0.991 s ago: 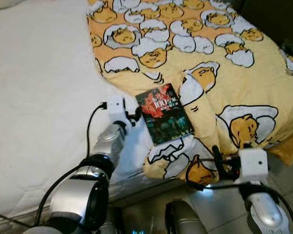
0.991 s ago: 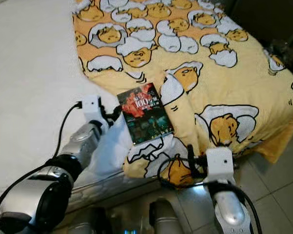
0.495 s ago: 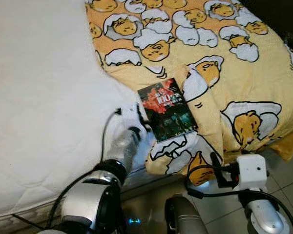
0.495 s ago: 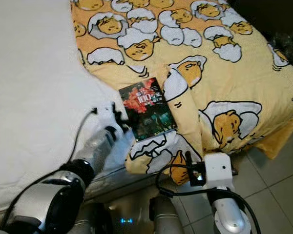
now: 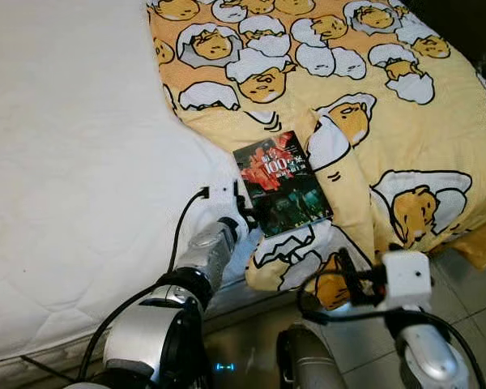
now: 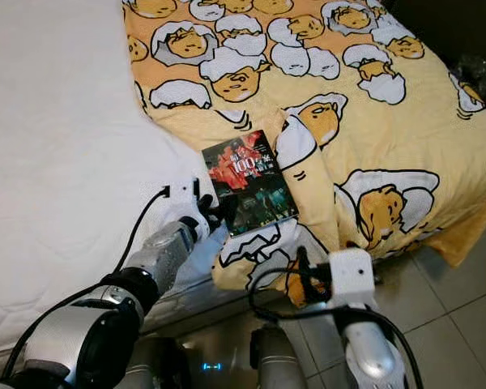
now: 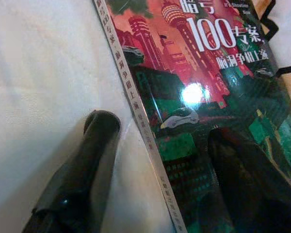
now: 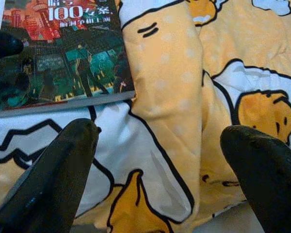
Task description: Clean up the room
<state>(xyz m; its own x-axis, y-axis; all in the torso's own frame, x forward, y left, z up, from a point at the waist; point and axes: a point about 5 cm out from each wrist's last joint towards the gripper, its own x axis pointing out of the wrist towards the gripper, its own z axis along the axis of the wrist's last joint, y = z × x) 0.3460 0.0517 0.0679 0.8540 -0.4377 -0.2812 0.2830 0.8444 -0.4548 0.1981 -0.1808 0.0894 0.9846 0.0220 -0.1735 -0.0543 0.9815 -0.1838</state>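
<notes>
Where the book overhangs blanket, left gripper fingers wide astride its spine, right gripper wide

Book laid on blanket at its left edge, mattress to the left, floor at right front.

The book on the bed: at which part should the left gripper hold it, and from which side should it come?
Probably the spine edge, from the white sheet side. The book lies flat, its spine facing the bare sheet, while its far side rests on the rumpled yellow blanket. The left gripper is open and already straddles that spine, one finger on the sheet, one above the cover.
</notes>
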